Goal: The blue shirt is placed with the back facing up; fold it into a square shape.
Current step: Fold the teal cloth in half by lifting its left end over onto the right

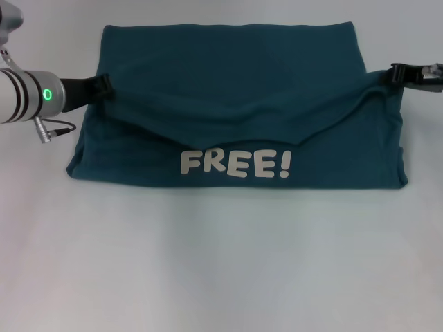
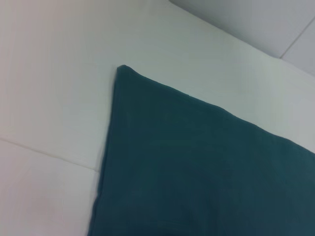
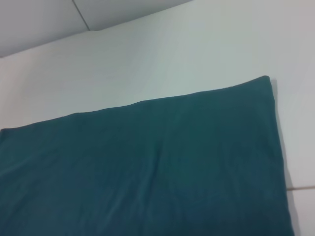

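The blue shirt [image 1: 235,104] lies spread on the white table [image 1: 221,263], its upper layer sagging in a curve above the white "FREE!" lettering [image 1: 235,164]. The left gripper [image 1: 105,84] reaches in at a slant from the left and pinches the layer's left edge; the right gripper [image 1: 396,75] reaches in from the right and clamps the opposite edge, both holding the cloth lifted.

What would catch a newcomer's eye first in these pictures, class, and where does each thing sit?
First comes the dark teal-blue cotton T-shirt, spread across the middle of the white table, with its near part being folded away from the robot. Its white block lettering "FREE!" shows near the front edge. The left pincer and right pincer each meet the fold at a side edge.
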### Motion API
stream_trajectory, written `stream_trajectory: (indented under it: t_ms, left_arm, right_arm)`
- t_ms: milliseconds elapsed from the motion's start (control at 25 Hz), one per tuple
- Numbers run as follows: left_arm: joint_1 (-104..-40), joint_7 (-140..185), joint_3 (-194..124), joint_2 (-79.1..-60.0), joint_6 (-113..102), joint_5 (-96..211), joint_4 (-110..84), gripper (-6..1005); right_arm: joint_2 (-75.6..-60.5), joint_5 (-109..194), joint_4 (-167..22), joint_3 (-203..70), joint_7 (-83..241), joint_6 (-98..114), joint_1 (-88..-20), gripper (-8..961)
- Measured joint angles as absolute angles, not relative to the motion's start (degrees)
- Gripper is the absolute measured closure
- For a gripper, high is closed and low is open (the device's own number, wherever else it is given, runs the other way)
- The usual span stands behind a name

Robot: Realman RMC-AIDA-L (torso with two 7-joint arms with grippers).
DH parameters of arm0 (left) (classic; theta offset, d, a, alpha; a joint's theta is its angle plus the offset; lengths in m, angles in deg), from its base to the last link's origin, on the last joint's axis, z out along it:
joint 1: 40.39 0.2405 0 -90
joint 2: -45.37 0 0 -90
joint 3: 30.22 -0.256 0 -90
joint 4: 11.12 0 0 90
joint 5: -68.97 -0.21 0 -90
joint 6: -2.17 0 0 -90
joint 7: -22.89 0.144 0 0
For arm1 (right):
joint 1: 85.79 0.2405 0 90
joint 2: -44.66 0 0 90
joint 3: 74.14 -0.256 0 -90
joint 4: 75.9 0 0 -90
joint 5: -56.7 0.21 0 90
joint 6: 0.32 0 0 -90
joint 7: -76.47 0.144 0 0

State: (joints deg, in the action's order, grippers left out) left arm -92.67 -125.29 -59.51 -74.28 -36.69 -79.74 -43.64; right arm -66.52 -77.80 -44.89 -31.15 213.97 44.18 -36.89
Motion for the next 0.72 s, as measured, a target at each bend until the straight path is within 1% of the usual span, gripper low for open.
stream_trajectory:
  t_ms: [280,560,720]
  left_arm:
    - [-92.44,-126.91,-59.57,-74.23,-35.52,-79.7,-43.67,843]
    - [-93.02,-126.97,-59.57,-74.16,-35.17,-79.65,-43.89,836]
    - [-93.42,-126.84,-59.67,-74.16,-34.74,-79.65,-43.79,832]
  right_arm:
    - [-66.86,-78.13,-44.87,-31.16,214.02,43.01,-35.36,839]
    - [-66.58,-78.13,-44.87,-31.17,213.99,42.53,-33.67,829]
    - [-66.7,-78.13,-44.93,-31.11,213.73,42.28,-33.29,824]
